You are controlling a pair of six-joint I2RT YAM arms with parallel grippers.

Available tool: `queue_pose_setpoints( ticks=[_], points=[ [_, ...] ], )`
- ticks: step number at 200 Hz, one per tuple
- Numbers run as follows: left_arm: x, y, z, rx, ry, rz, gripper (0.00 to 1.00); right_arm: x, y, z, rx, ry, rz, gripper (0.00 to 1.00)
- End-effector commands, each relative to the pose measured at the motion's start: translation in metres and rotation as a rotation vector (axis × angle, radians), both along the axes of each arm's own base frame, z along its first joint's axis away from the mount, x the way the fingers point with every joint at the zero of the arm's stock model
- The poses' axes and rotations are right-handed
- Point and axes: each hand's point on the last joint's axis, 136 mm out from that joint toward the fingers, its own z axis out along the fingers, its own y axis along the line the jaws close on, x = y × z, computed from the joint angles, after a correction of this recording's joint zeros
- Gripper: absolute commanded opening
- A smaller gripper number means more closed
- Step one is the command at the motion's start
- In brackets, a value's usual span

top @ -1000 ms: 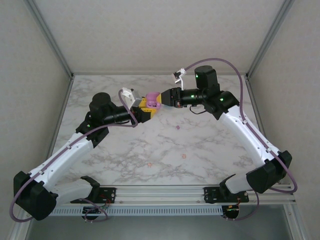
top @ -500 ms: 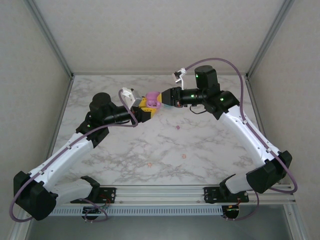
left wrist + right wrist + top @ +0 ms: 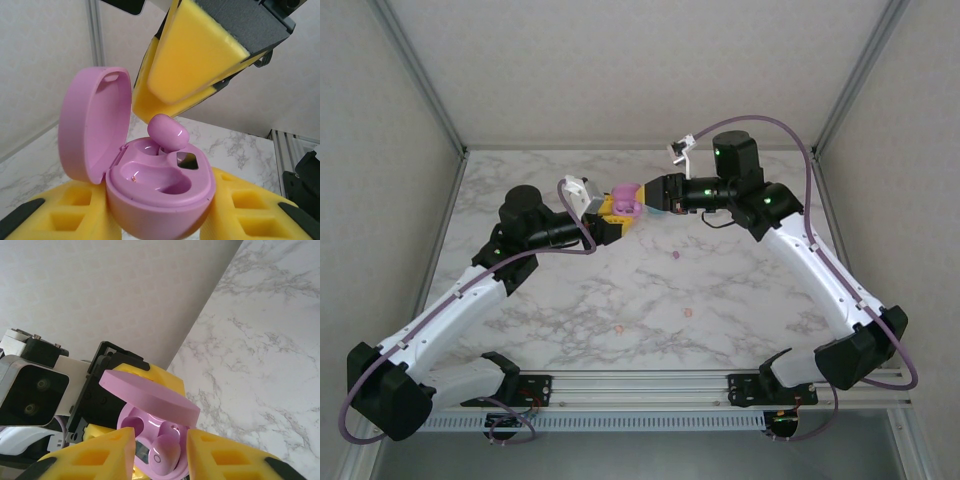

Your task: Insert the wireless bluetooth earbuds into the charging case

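Grippers meet above the far middle of the bench (image 3: 740, 290), tip to tip. The left gripper (image 3: 613, 212) is narrow, its yellow fingers (image 3: 250, 212) clamped on either side of the purple case (image 3: 160, 195), which is held clear of the marble. The case is open, and its lid (image 3: 95, 125) stands up on the hinge at the left in the left wrist view. In the right wrist view the lid's flat edge slants across the top of the case.

The right gripper (image 3: 645, 197) is narrow too, its yellow pads empty just above and behind a purple bud (image 3: 165, 452). The bud stands upright at the back well of the case, on the side away from the lid. Its lower end is in the well and its rounded top rises above the rim. The front well, nearer the left wrist camera, is glossy and bare.

Loose buds (image 3: 688, 312) lie well apart on the bench nearer the arm bases. One pinkish bud sits below the grippers and two orange-pink ones lie further toward the near edge.
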Motion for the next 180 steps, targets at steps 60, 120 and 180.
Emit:
queue_pose_setpoints(
  ticks=[60,120,180],
  points=[
    [-0.004,-0.002,0.018,-0.023,-0.044,-0.008,0.20,-0.010,0.005,0.010,0.028,-0.014,0.046,0.28],
    [-0.003,-0.003,0.018,-0.024,-0.043,-0.001,0.20,-0.014,0.007,0.008,0.020,-0.011,0.058,0.29],
    [0.003,0.005,0.016,-0.015,-0.046,0.066,0.20,-0.006,-0.032,0.025,-0.062,-0.192,-0.156,0.36]
  ],
)
